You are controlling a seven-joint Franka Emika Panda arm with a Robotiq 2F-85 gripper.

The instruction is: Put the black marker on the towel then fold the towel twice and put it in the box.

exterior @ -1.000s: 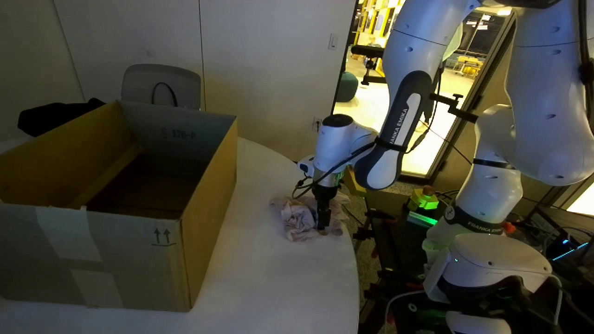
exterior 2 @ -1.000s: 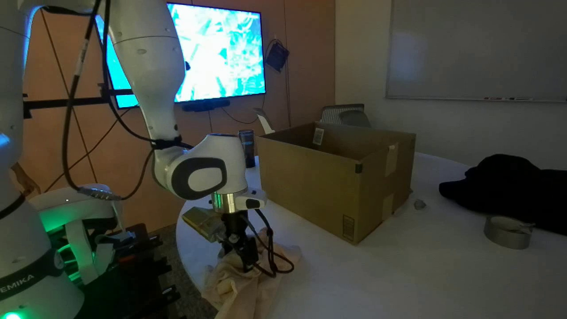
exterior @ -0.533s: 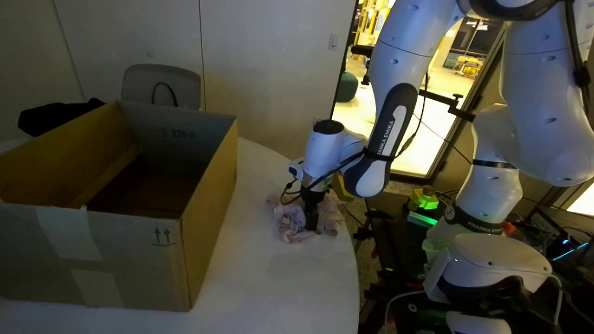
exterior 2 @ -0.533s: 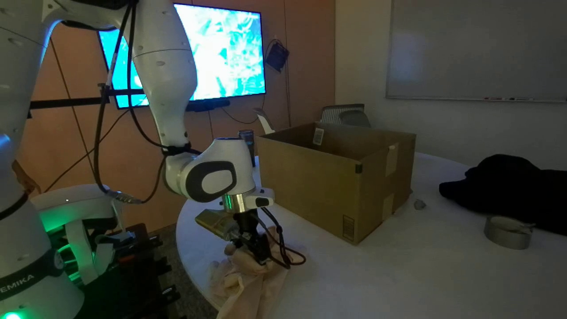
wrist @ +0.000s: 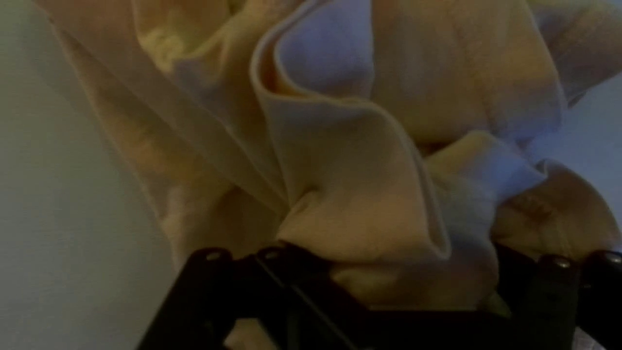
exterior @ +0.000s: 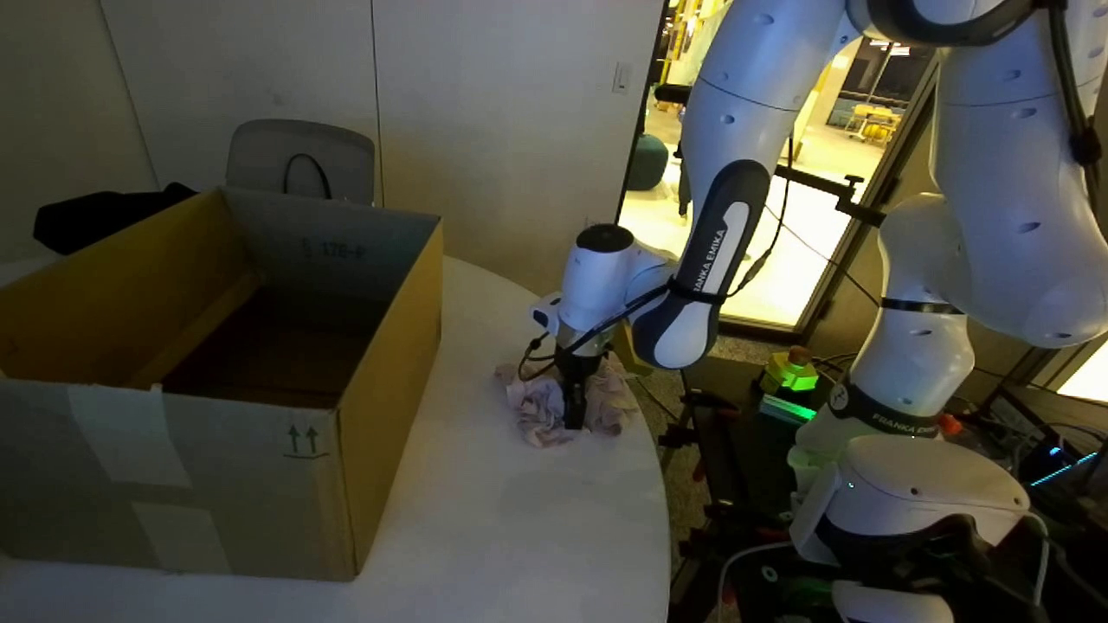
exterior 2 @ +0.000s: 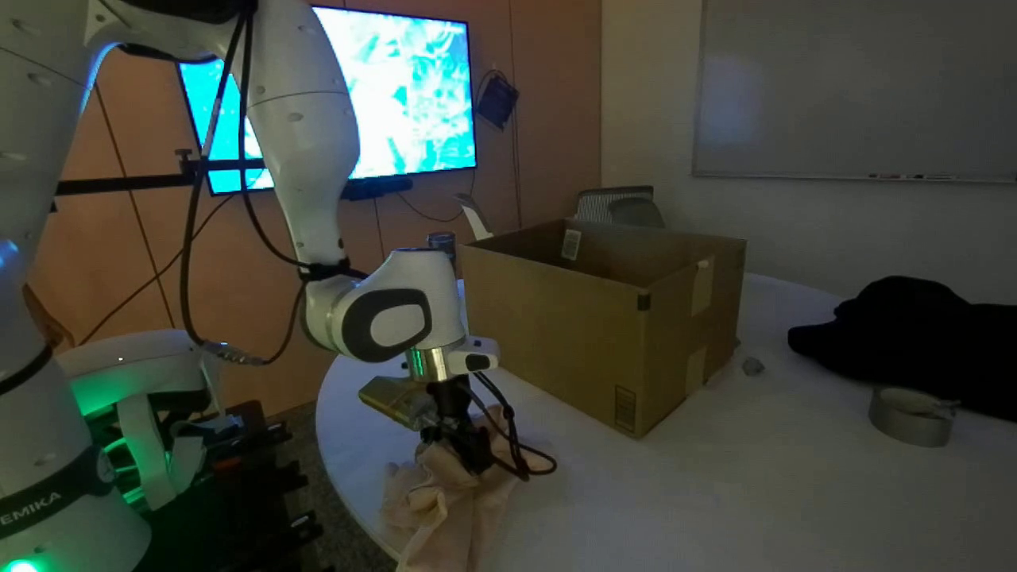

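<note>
Jaws partly apart, the gripper (exterior: 574,422) straddles bunched towel (wrist: 359,204), whether clamped I can't tell; soft, likely light, it should pinch best at its raised fold

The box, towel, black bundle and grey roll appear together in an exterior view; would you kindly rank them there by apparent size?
1. Box
2. Black bundle and towel: both cut off by the picture's edge, so unsure
3. Grey roll

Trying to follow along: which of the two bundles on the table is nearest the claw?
The pale pink towel, crumpled right at the claw; the black bundle lies beyond the box.
</note>
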